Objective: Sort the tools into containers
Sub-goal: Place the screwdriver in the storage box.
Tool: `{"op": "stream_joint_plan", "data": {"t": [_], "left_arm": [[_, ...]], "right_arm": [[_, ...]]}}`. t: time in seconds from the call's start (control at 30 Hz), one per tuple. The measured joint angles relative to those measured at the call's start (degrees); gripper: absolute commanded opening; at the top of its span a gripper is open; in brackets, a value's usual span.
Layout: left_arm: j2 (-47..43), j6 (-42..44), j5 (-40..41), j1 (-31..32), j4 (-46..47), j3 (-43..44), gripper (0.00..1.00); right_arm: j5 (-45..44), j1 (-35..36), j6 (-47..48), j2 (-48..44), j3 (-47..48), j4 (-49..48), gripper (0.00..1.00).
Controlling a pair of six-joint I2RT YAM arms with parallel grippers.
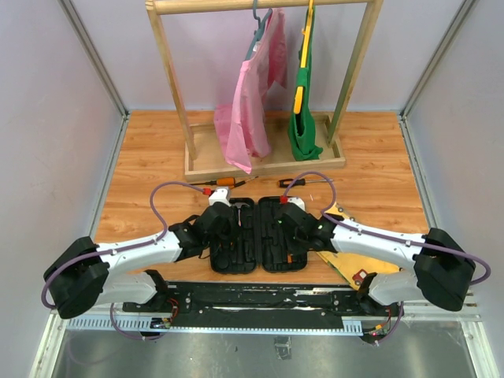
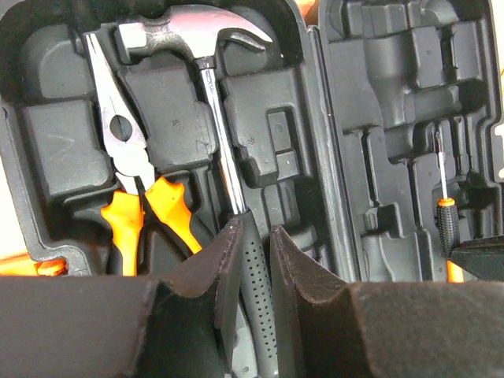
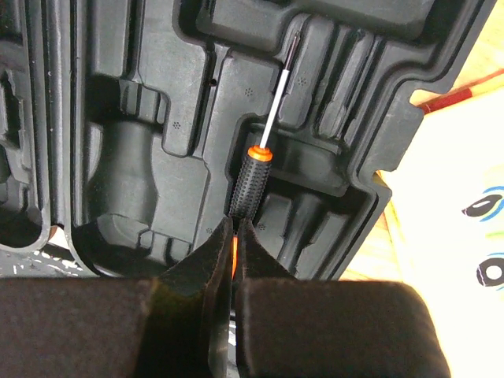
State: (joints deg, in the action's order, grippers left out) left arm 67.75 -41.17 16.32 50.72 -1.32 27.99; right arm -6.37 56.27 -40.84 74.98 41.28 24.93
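Note:
The black tool case (image 1: 256, 264) lies open in front of the arms. In the left wrist view a metal-headed hammer (image 2: 197, 35) and orange-handled pliers (image 2: 130, 165) lie in slots of the left half (image 2: 63, 134). My left gripper (image 2: 256, 234) is shut on the hammer's black handle, low over that half. My right gripper (image 3: 235, 226) is shut and empty at the orange end of a small black-handled screwdriver (image 3: 253, 177), which lies in a slot of the right half (image 3: 150, 157). Two orange-and-black screwdrivers (image 1: 220, 183) (image 1: 295, 182) lie on the table behind the case.
A flat yellow picture board (image 1: 358, 264) lies partly under the right arm, right of the case. A wooden clothes rack (image 1: 264, 161) with pink and green garments stands at the back. Grey walls close in the wooden table (image 1: 150, 150) on both sides.

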Motion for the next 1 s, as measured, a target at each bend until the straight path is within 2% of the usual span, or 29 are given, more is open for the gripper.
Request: {"op": "stream_joint_plan", "data": {"t": [0.47,1.0], "left_arm": [[0.15,0.0,-0.46,-0.07,0.02,-0.59,0.26],[0.02,0.0,-0.63,-1.05,0.17,-0.96,0.25]], "right_arm": [[-1.22,1.27,0.35,4.11,1.6,1.05,0.01],[-0.31,1.36,-1.42,5.22,0.22,-4.85,0.01]]}}
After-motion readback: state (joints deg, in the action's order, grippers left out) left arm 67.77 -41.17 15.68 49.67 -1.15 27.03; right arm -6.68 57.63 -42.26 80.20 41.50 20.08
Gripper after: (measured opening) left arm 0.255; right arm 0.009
